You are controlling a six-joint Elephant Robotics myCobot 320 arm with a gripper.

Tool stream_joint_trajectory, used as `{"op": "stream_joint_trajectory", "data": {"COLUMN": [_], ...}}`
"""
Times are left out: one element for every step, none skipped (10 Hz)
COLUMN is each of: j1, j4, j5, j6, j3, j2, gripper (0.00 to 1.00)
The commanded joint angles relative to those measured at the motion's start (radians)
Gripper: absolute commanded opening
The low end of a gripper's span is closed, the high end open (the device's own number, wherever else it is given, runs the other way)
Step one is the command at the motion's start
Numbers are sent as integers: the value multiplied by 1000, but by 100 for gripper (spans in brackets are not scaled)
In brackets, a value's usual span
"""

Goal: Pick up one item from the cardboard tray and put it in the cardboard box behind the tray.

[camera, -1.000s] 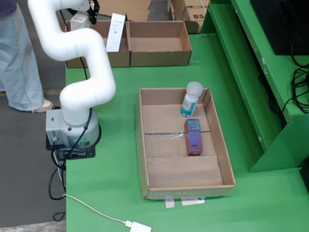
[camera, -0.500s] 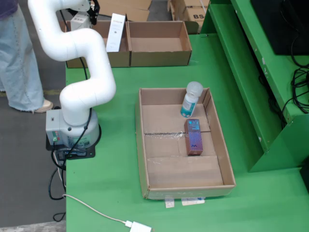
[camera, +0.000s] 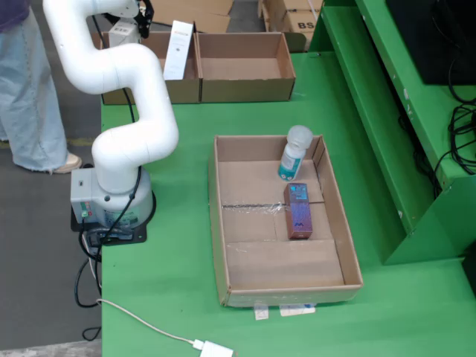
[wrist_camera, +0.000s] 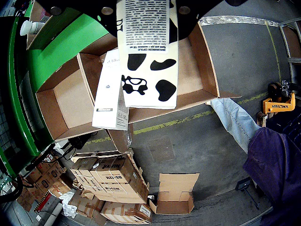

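Note:
The cardboard tray (camera: 223,223) lies mid-table and holds a clear bottle with a blue label (camera: 293,153) and a purple box (camera: 299,211). Behind it stand two open cardboard boxes side by side, the left box (camera: 182,89) and the right box (camera: 245,88). My gripper (camera: 139,13) hovers at the top left, over the left box. In the wrist view the gripper (wrist_camera: 146,13) is shut on a white carton with black cow patches (wrist_camera: 148,61), which hangs over the boxes' brown floor (wrist_camera: 197,66). A tall white box (camera: 178,48) (wrist_camera: 109,94) stands upright in the left box.
The arm's base (camera: 111,201) sits at the table's left edge, with a white cable (camera: 141,321) trailing forward. A person in jeans (camera: 30,89) stands on the left. A raised green shelf (camera: 387,111) borders the right. The wrist view shows stacked cartons (wrist_camera: 108,183) on the floor.

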Motion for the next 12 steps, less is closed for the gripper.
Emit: {"op": "stream_joint_trajectory", "data": {"j1": [-4,-4,-4,-4,-4,-4,-4,-4,-9,-9,-18,-38], "j4": [10,10,10,10,10,10,10,10,-16,-16,-48,-67], "j5": [-11,-11,-11,-11,-11,-11,-11,-11,4,4,15,37], "j6": [-5,-5,-5,-5,-5,-5,-5,-5,1,1,11,2], "j3": [26,26,26,26,26,26,26,26,26,26,26,26], "j2": [25,25,25,25,25,25,25,25,25,25,14,-1], "gripper": [0,0,0,0,0,0,0,0,0,0,0,0]}}
